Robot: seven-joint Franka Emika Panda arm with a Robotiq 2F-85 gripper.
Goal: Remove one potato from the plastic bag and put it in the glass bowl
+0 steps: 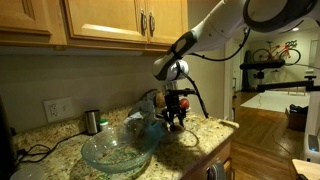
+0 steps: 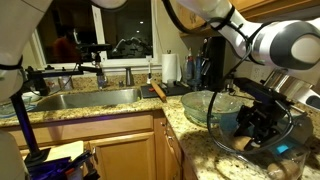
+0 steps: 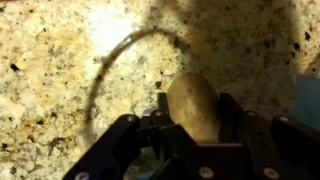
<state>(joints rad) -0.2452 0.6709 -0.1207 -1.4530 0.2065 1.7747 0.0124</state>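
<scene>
Hidden or unclear: In both exterior views the black Robotiq gripper [image 1: 177,112] [image 2: 262,120] reads as a dark mass, and its load is hard to make out in the first. A bluish sliver [image 3: 313,100] at the wrist view's edge is cut off too far to identify.
Potato: The oblong brown potato [image 3: 195,100] shows most plainly in the wrist view. It stands lengthways between the two black fingers [image 3: 125,140], its lower end hidden behind the gripper body.
Fingers: Closed against the potato's flanks, one on either side, pinching it (no gap shows at either flank).
Where: Over bare speckled granite countertop [image 3: 60,60], beside the wide clear glass bowl [image 1: 90,150] [image 2: 200,98] and outside its rim. A curved shadow falls on the stone.
Around the bowl: A crumpled clear plastic bag [image 1: 148,120] sits just behind the bowl. A small metal cup [image 1: 92,121] stands behind it near the wall. A steel sink [image 2: 85,98] and a white paper-towel roll [image 2: 171,68] lie well beyond it.
In the way: In an exterior view, the bag lies between the bowl and the gripper.
</scene>
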